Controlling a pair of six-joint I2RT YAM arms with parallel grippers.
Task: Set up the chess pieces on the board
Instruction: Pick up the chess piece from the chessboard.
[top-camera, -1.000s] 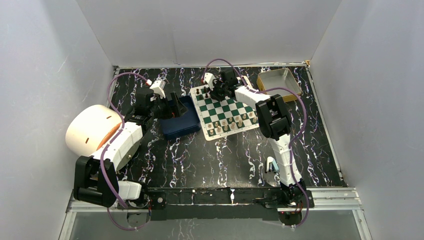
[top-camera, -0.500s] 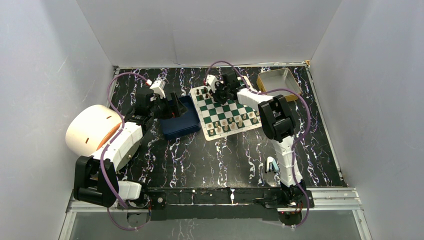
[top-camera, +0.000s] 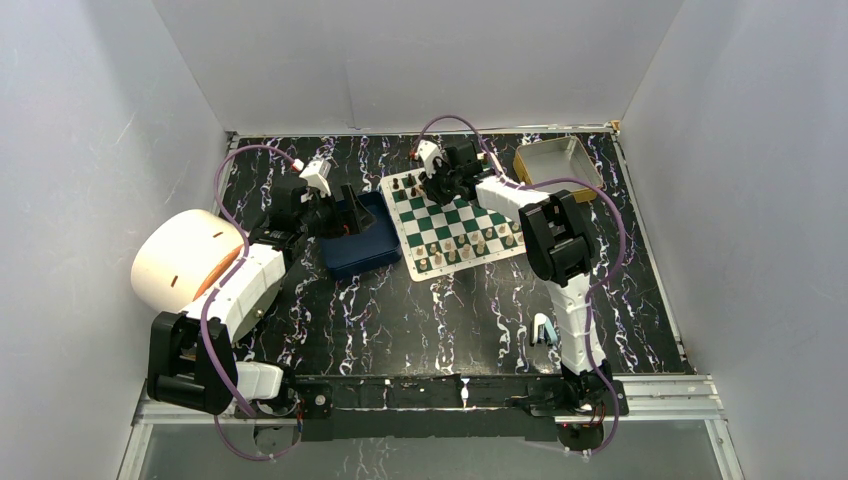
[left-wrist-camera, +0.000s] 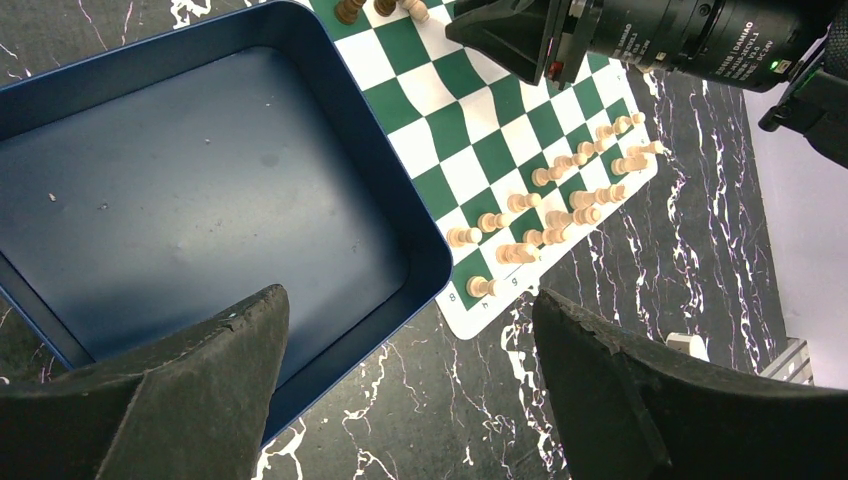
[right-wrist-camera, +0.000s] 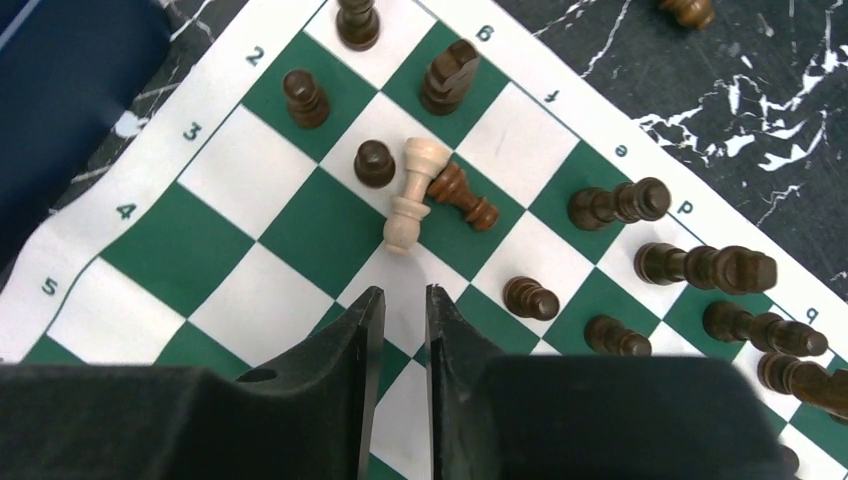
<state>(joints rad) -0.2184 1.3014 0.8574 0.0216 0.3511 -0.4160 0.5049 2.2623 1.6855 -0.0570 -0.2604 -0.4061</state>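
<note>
On the green-and-white checked chessboard mat (right-wrist-camera: 300, 215), a cream wooden pawn (right-wrist-camera: 413, 190) lies toppled among dark brown pieces (right-wrist-camera: 660, 265). Our right hand (right-wrist-camera: 403, 330) hovers nearly closed, empty; left hand (left-wrist-camera: 410, 385) spread. We widen, straddle the pawn only, avoiding the neighbouring dark pawn (right-wrist-camera: 462, 197).

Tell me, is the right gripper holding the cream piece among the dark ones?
No, the cream piece lies on the board, beyond the nearly closed right gripper.

**Looks like a robot lab test cell to us**

We're seeing plain white panels (top-camera: 420, 60) boxing in a black marbled desk (top-camera: 430, 310), two arms bolted to a metal rail (top-camera: 440, 392) at the near edge, with purple cables (top-camera: 215, 330) looped along them. Nothing homey here.
</note>
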